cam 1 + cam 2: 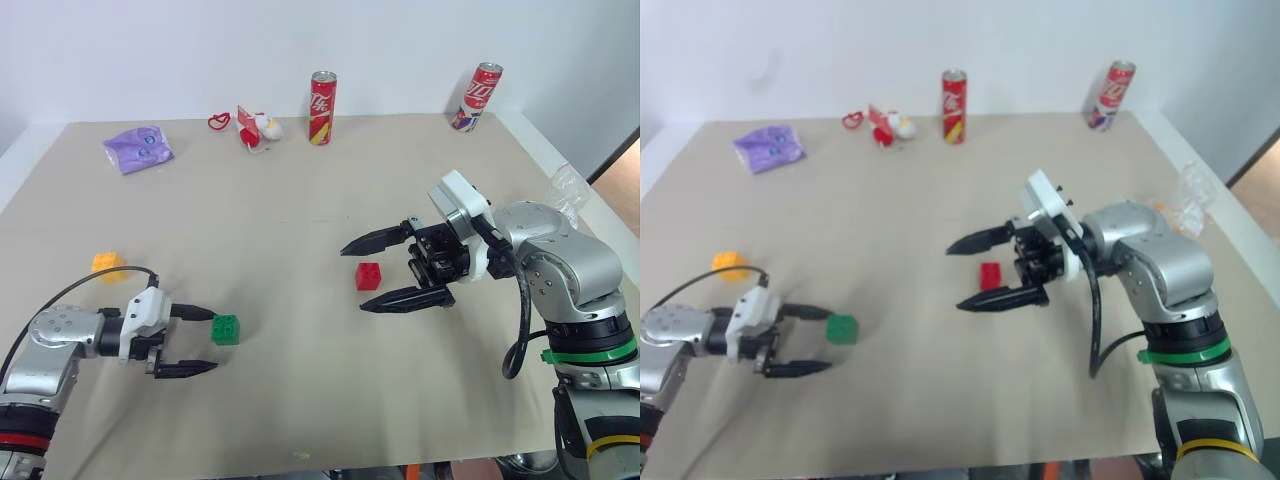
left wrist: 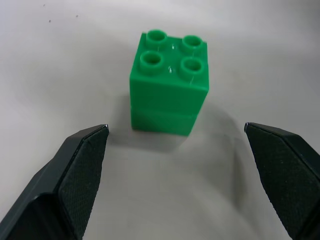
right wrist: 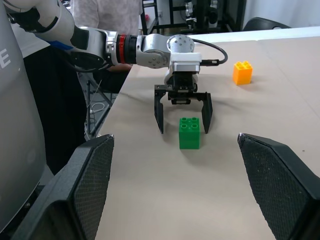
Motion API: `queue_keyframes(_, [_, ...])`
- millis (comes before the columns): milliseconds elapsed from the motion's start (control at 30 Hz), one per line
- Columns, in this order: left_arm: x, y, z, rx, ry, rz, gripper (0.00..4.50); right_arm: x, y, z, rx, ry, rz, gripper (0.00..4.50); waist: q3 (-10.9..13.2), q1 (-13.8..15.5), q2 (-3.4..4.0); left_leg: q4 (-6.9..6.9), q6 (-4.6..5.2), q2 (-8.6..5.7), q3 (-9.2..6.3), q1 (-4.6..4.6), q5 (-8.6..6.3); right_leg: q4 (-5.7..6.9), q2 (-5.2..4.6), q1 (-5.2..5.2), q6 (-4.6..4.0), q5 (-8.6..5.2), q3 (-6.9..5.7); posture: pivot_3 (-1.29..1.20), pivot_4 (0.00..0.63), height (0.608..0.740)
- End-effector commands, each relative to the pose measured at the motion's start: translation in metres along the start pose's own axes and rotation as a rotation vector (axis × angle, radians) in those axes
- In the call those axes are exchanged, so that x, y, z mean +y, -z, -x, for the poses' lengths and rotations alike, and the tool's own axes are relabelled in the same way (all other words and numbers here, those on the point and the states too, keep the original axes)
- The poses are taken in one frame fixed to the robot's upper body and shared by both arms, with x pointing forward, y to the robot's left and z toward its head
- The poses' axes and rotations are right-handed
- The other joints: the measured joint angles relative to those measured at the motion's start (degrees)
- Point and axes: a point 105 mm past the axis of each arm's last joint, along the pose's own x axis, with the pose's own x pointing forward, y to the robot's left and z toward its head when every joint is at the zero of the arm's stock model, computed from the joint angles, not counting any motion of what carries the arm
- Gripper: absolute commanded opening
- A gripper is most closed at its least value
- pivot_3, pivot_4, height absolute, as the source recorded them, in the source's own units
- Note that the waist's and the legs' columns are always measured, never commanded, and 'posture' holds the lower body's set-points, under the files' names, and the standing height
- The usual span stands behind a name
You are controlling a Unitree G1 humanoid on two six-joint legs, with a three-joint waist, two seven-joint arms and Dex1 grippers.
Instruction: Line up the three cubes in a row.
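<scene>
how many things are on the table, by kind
cubes: 3 (green, red, yellow-orange)
soda cans: 2 ()
purple bag: 1
red and white snack pack: 1
clear plastic wrapper: 1
total: 8

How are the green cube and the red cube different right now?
The green cube sits on the table just ahead of the open left gripper; the red cube sits on the table below the raised, open right gripper. Green lies nearer the robot, red farther out. Both rest upright, unheld.

three small plastic studded cubes: one green cube (image 1: 226,329), one red cube (image 1: 369,276), one yellow-orange cube (image 1: 108,264); two red soda cans (image 1: 322,108); one purple bag (image 1: 138,148).
</scene>
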Motion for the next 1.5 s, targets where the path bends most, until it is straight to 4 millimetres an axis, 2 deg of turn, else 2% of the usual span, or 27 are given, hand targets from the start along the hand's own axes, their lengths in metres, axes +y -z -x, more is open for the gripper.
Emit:
queue_keyframes(33, [0.002, -0.010, -0.009, -0.015, 0.021, -0.036, 4.50, 0.004, -0.012, 0.001, -0.008, -0.001, 0.062, 4.09, 0.0, 0.0, 0.00, 0.02, 0.00, -0.01, 0.00, 0.00, 0.00, 0.00, 0.00, 0.00, 0.02, 0.01, 0.01, 0.00, 0.150, 0.740])
queue_keyframes(333, [0.006, -0.006, -0.007, 0.018, 0.037, -0.038, 4.50, 0.002, -0.011, 0.003, -0.006, 0.010, 0.064, 4.09, 0.0, 0.0, 0.00, 0.02, 0.00, 0.06, -0.01, 0.00, 0.00, 0.01, 0.07, -0.02, 0.03, 0.02, 0.01, 0.00, 0.150, 0.740])
queue_keyframes(367, [0.006, -0.005, -0.007, 0.022, 0.039, -0.036, 3.96, 0.002, -0.011, 0.003, -0.005, 0.011, 0.065, 4.13, 0.0, 0.0, 0.00, 0.02, 0.00, 0.06, -0.01, 0.00, 0.00, 0.01, 0.07, -0.02, 0.02, 0.02, 0.01, 0.00, 0.150, 0.740])
queue_keyframes(533, [0.005, 0.001, -0.007, 0.052, 0.060, -0.038, 2.42, 0.001, -0.010, 0.002, -0.004, 0.015, 0.070, 4.13, 0.0, -0.1, 0.00, 0.02, 0.00, 0.05, 0.00, 0.00, 0.00, 0.01, 0.07, -0.02, 0.02, 0.02, 0.02, 0.00, 0.150, 0.740])
queue_keyframes(633, [0.006, 0.001, -0.007, 0.053, 0.063, -0.038, 1.33, 0.000, -0.011, 0.002, -0.003, 0.016, 0.073, 4.13, 0.0, -0.3, 0.00, -0.01, 0.00, 0.05, 0.01, 0.00, 0.00, 0.00, 0.07, -0.02, 0.01, 0.01, 0.02, 0.00, 0.150, 0.740])
queue_keyframes(800, [0.005, 0.000, -0.008, 0.062, 0.088, -0.049, 1.32, -0.001, -0.011, 0.003, 0.000, 0.018, 0.077, 4.13, 0.0, -0.3, 0.00, -0.01, 0.00, 0.05, 0.00, 0.01, 0.00, 0.01, 0.07, -0.02, 0.01, 0.01, 0.02, 0.00, 0.150, 0.740])
queue_keyframes(967, [0.010, -0.005, -0.020, 0.059, 0.119, -0.088, 1.32, -0.001, -0.011, 0.003, 0.000, 0.018, 0.077, 4.13, 0.0, -0.3, 0.00, 0.00, 0.00, 0.03, 0.01, 0.01, 0.00, 0.01, 0.06, 0.00, 0.02, 0.01, 0.03, 0.00, 0.150, 0.740])
queue_keyframes(1100, [0.024, -0.025, -0.046, 0.028, 0.167, -0.154, 1.32, 0.000, -0.011, 0.006, 0.005, 0.032, 0.074, 4.13, 0.0, 1.1, 0.02, 0.07, 0.03, -0.07, -0.05, 0.00, 0.02, 0.00, 0.01, 0.06, 0.10, 0.06, 0.02, 0.00, 0.150, 0.740])
queue_keyframes(1233, [0.040, -0.044, -0.068, 0.006, 0.194, -0.209, 1.32, 0.002, -0.010, 0.010, 0.008, 0.052, 0.070, 4.13, 0.0, 1.1, 0.00, 0.39, 0.03, -0.11, -0.10, -0.22, 0.02, -0.04, 0.01, 0.07, 0.27, 0.16, 0.02, 0.00, 0.150, 0.740])
queue_keyframes(1400, [0.059, -0.060, -0.086, 0.009, 0.215, -0.257, 1.32, 0.005, -0.004, 0.016, 0.025, 0.091, 0.061, 4.13, 0.0, 0.9, 0.00, 0.49, 0.04, -0.08, -0.11, -0.27, 0.02, -0.03, 0.05, 0.05, 0.28, 0.21, 0.03, 0.00, 0.150, 0.740])
queue_keyframes(1500, [0.070, -0.068, -0.095, 0.012, 0.210, -0.272, 1.32, 0.007, 0.007, 0.024, 0.065, 0.130, 0.048, 4.13, 0.0, 0.9, 0.00, 0.48, 0.05, -0.06, -0.11, -0.26, 0.01, -0.03, 0.11, 0.03, 0.27, 0.22, 0.07, 0.00, 0.150, 0.740])
